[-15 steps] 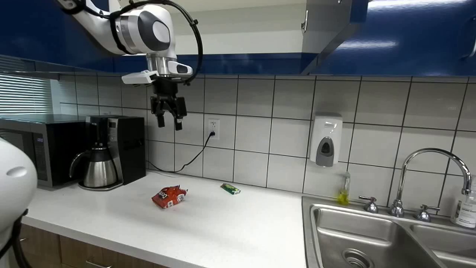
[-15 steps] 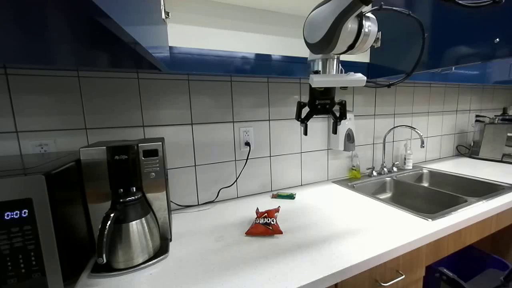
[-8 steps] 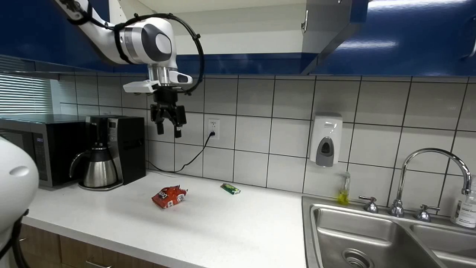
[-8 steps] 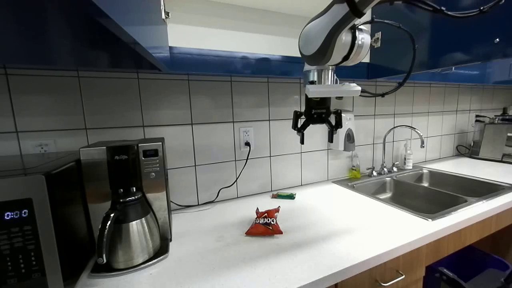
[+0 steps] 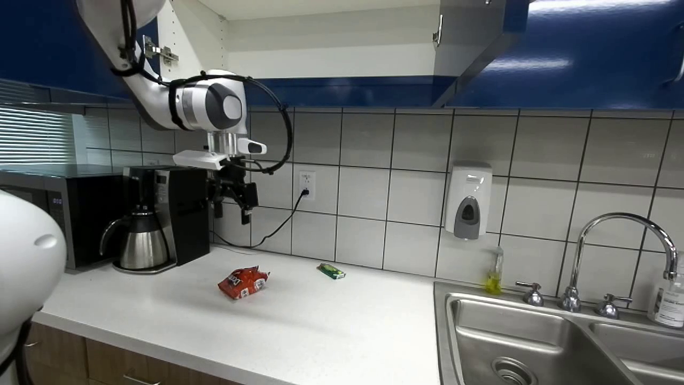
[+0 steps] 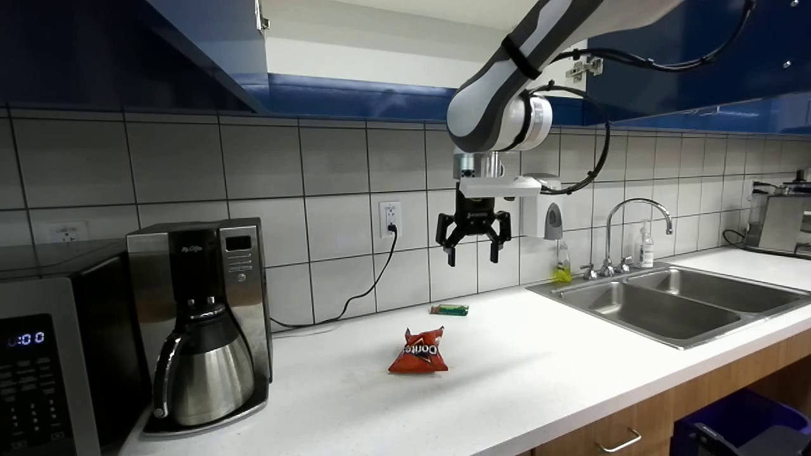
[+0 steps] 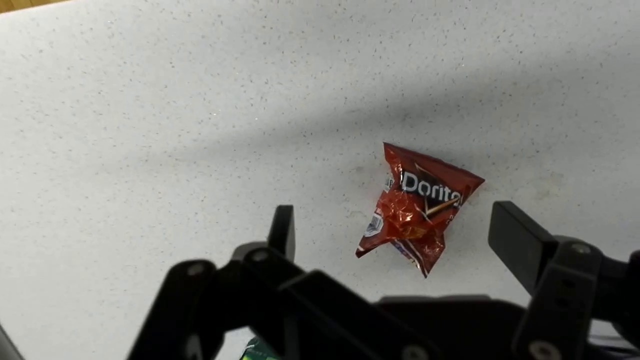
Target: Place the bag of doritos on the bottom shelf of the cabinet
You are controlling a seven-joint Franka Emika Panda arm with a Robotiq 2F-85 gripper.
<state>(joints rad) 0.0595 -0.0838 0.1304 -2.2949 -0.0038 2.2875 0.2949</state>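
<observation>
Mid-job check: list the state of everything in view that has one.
Gripper: open, empty, above the counter.
Doritos bag: crinkled, lying on the counter.
Green packet: lying on the counter.
Blue wall cabinet: open.
Carafe: seated in the coffee maker.
Black plug: in the outlet.
Microwave display: lit.
Faucet: no water running.
Wooden drawers: shut.

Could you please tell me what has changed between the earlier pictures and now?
The open gripper has come down toward the counter, shifting slightly leftward in both exterior views; it has taken hold of nothing. The bag of Doritos and green packet stayed where they lay.
</observation>
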